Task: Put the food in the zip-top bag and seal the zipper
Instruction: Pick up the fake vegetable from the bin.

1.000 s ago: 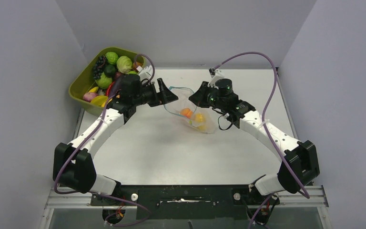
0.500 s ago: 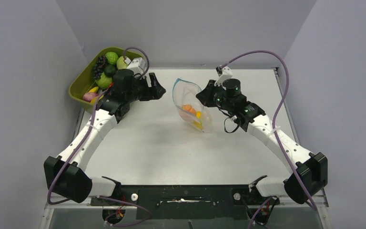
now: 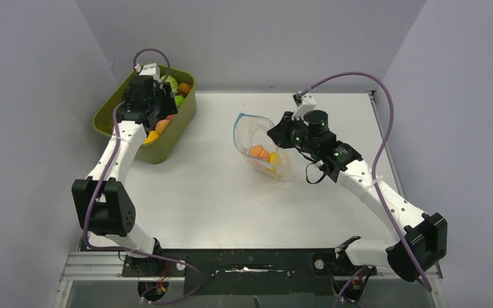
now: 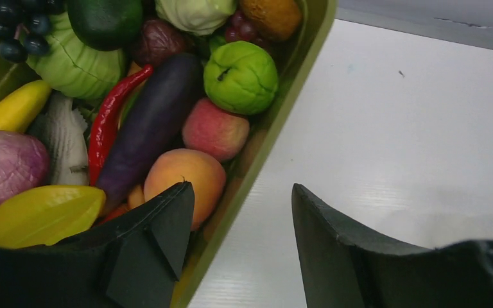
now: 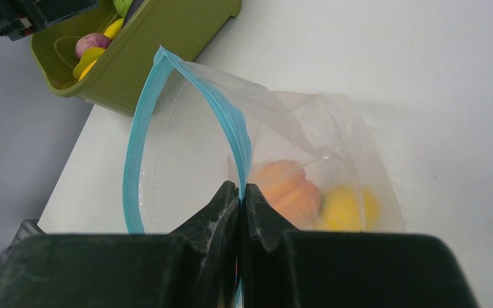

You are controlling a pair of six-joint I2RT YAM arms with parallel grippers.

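Observation:
The clear zip-top bag (image 3: pixel 266 144) lies mid-table with its mouth open; an orange fruit (image 5: pixel 289 189) and a yellow fruit (image 5: pixel 343 208) sit inside. My right gripper (image 5: pixel 241 187) is shut on the bag's teal-blue zipper (image 5: pixel 231 122) and holds that edge up. My left gripper (image 4: pixel 241 199) is open and empty, hovering over the right rim of the olive-green tub (image 3: pixel 180 128). In the tub lie a peach (image 4: pixel 186 179), purple eggplant (image 4: pixel 151 122), green apple (image 4: pixel 241 77), cabbage (image 4: pixel 70 64), red chilli (image 4: pixel 112 112) and other toy food.
The tub stands at the table's back left corner against the grey wall. The white table (image 3: pixel 231 199) stretches between the arms. Purple cables loop above both arms.
My left gripper has moved away from the bag's mouth and swung left and back to above the tub. The right gripper has kept its hold and the bag's mouth has stood up more.

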